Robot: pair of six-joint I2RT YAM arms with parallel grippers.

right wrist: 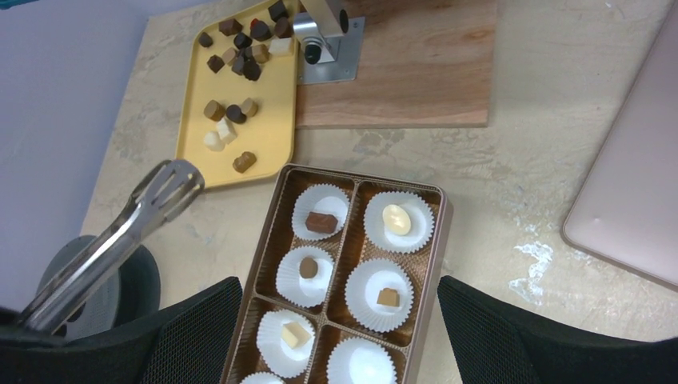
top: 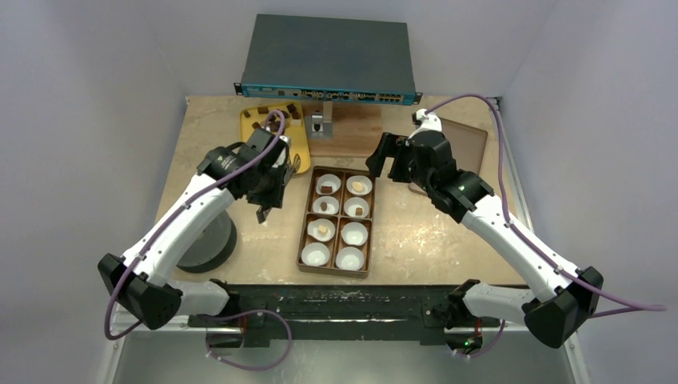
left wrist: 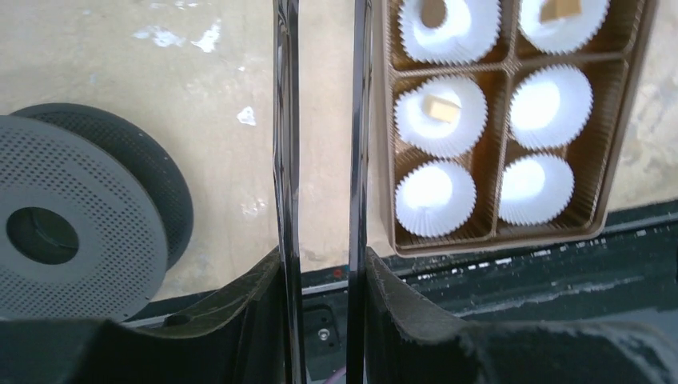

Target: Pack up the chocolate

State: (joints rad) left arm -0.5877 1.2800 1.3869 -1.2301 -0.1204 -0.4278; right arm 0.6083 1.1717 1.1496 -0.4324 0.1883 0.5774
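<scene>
I see the chocolate [right wrist: 235,114] as dark brown, tan and pale chunks on the yellow tray [right wrist: 272,120] toward the far left corner. Five sit in paper cups in the box [right wrist: 270,216] mid-table. My left gripper [top: 270,180] pinches empty tongs [right wrist: 120,240]; my right gripper [top: 389,164] is spread.

The tongs [left wrist: 285,120] reach out beyond the left gripper [left wrist: 322,272], tips in view. The box [right wrist: 276,236] is cut off nearest the right gripper [right wrist: 348,320]

Plain pale grey-lilac walls [top: 88,72] enclose three sides; beige mottled stone-look tabletop [top: 436,240]; flat dark grey metal rack unit [top: 328,52] at far edge; soft even light.
</scene>
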